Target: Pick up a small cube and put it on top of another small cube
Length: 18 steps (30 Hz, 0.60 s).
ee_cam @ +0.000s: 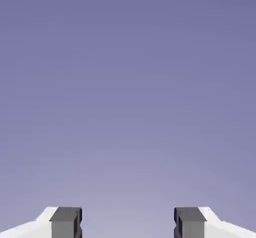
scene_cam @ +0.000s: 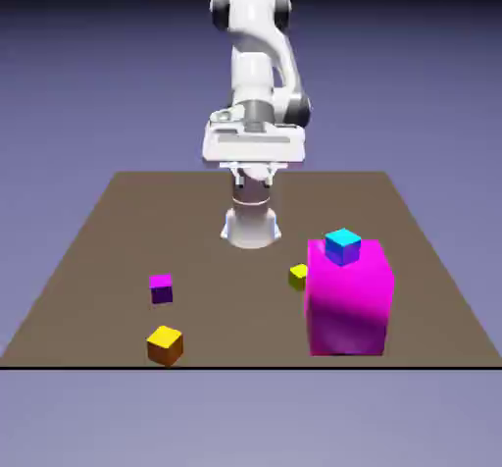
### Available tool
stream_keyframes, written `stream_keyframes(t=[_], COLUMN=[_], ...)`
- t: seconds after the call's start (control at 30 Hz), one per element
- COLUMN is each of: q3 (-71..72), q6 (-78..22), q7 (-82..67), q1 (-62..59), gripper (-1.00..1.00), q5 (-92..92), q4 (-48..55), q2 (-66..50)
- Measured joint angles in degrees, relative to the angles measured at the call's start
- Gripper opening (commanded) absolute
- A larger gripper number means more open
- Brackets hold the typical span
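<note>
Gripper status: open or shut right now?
Open: in the hand view the gripper shows its two fingertips wide apart, with nothing but backdrop between them.

We hold our white arm (scene_cam: pixel 253 73) upright and folded, the hand (scene_cam: pixel 254 143) raised high in front of our base (scene_cam: pixel 251 228). Our gripper (ee_cam: pixel 128 222) is open, its two grey fingertips (ee_cam: pixel 65 222) well apart, one at each side.
</note>
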<state>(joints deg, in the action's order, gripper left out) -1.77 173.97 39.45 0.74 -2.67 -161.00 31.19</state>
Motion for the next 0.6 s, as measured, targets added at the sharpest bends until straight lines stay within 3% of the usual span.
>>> stream_keyframes(t=[0.6], q3=[-26.47], q6=[-0.58], q7=[-44.85], q1=[0.72], gripper=[0.0], q5=[-39.87], q4=[0.01], q2=[-21.9])
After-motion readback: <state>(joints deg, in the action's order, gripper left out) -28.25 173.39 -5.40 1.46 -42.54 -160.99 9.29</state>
